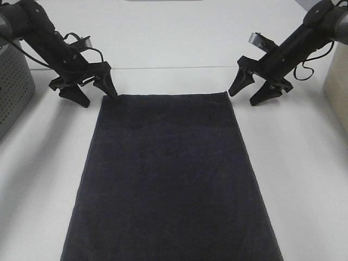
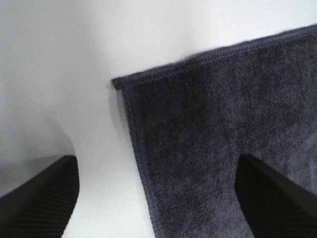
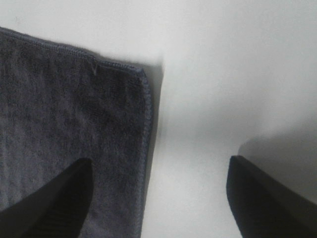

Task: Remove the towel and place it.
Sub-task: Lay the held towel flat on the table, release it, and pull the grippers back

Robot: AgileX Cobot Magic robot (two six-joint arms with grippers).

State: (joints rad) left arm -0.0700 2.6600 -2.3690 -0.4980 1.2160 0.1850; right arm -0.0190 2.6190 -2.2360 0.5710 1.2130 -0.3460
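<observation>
Your left gripper (image 1: 98, 98) has its two black fingers spread wide apart and is clamped on nothing. It points down at the white table (image 1: 304, 179), at the far left corner of the towel (image 1: 168, 179). In the left wrist view that hemmed corner lies between the fingers. One finger (image 2: 44, 198) is over bare table and the other (image 2: 277, 198) is over the dark cloth. You cannot tell from any view whether either tip touches the fabric. Your right gripper (image 1: 243, 98) mirrors this at the far right corner, jaws a little less wide apart and holding nothing. In the right wrist view, one finger (image 3: 49, 203) sits over the towel just inside its stitched edge. The other (image 3: 272, 198) is over the table and throws a soft shadow there. The towel is very dark navy terry cloth with a thin hem. It lies flat and fully spread in the middle of the table, with its long sides running from far to near. Its far edge spans the gap between the two grippers, and its near end runs out of view. Each arm slopes up and outward, away from the towel, towards its own far corner of the scene. At the left edge, well apart from the towel, stands a grey perforated basket (image 1: 13, 81). At the right edge a pale cream object (image 1: 338, 81) is cut off by the frame.
</observation>
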